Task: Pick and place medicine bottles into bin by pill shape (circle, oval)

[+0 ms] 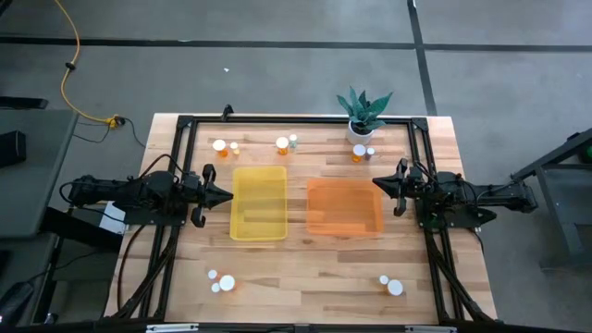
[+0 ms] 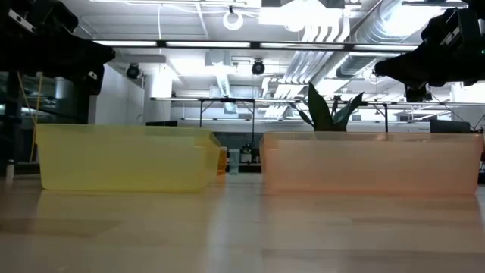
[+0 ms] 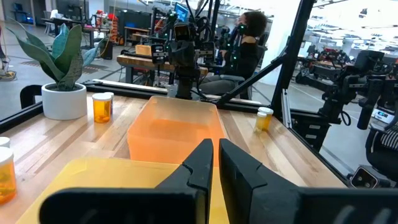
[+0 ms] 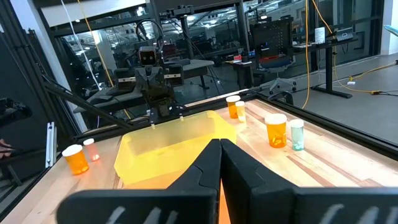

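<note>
My left gripper (image 1: 225,195) hung just off the outer long side of the yellow bin (image 1: 258,203), its jaws pressed together with only a thin slit between them and nothing held. My right gripper (image 1: 378,185) hung at the outer short side of the orange bin (image 1: 344,207), jaws likewise pressed together and empty. The two bins sat side by side in the middle of the bench (image 1: 305,264), and I could see nothing in either.

The medicine bottles (image 1: 282,143) stood in small groups around the bins, none of them touching my jaws. Along the far edge, an amber pair stood beyond the yellow bin's left corner, an amber one with a small clear one stood near the middle, and another amber one with a small companion stood just in front of the white plant pot (image 1: 360,129). At the near edge, three stood close together on the left and two more on the right.

Past the bench, a person (image 3: 247,43) sat among the frames in the room.
</note>
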